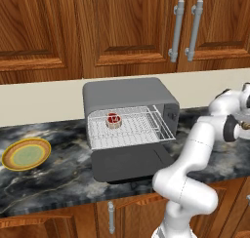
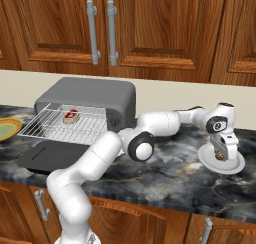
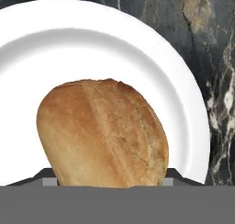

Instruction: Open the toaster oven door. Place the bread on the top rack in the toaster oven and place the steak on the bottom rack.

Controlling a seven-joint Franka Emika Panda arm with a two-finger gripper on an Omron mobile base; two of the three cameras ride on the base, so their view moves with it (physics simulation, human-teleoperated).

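The toaster oven (image 1: 127, 93) stands on the dark marble counter with the toaster oven door (image 1: 129, 165) folded flat down in front. The steak (image 1: 113, 120) lies on a wire rack (image 1: 146, 132) pulled out over the door; I also see the steak (image 2: 70, 116) from the right. The bread (image 3: 103, 133), a golden-brown roll, rests on a white plate (image 3: 55, 48) far to the oven's right. My gripper (image 3: 106, 179) points down over this plate (image 2: 236, 166), its fingertips (image 3: 46, 178) pressed against both sides of the roll. From the right, my gripper (image 2: 220, 156) hides most of the roll.
A yellow-green plate (image 1: 26, 154) lies bare on the counter left of the oven. Wooden wall cabinets with metal handles (image 1: 177, 32) hang above. My arm (image 2: 160, 124) stretches across in front of the oven's right side toward the white plate.
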